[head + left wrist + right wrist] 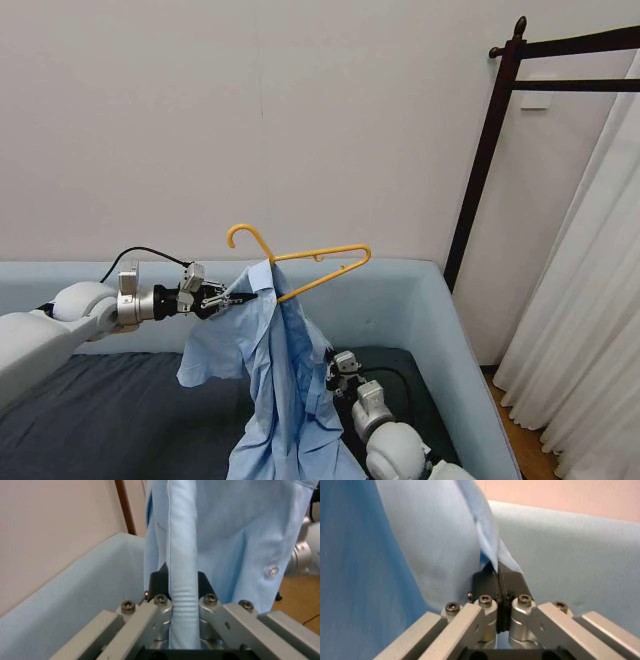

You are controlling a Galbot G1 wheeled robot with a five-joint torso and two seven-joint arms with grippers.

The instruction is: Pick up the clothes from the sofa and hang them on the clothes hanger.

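Left fingers [157, 580]: clamped on a rolled fold of the blue shirt [285, 400], which hangs above the sofa [410, 300]. Right fingers [486, 583]: pressed together on a thin shirt edge, lower down. Yellow hanger [312, 262]: one arm inside the shirt (the other bare). Dark clothes rack [484, 160]: well apart, to the right.

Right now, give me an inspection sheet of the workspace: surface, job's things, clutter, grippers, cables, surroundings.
Surface: light blue sofa with a dark seat cushion.
Job's things: light blue shirt held up above the seat; yellow hanger partly in the shirt's collar, mostly bare.
Clutter: nothing seen.
Grippers: left gripper shut on the shirt near the collar; right gripper shut on the shirt's edge, lower down.
Cables: black cable looping over the left arm.
Surroundings: dark wooden clothes stand, white curtain, plain wall.
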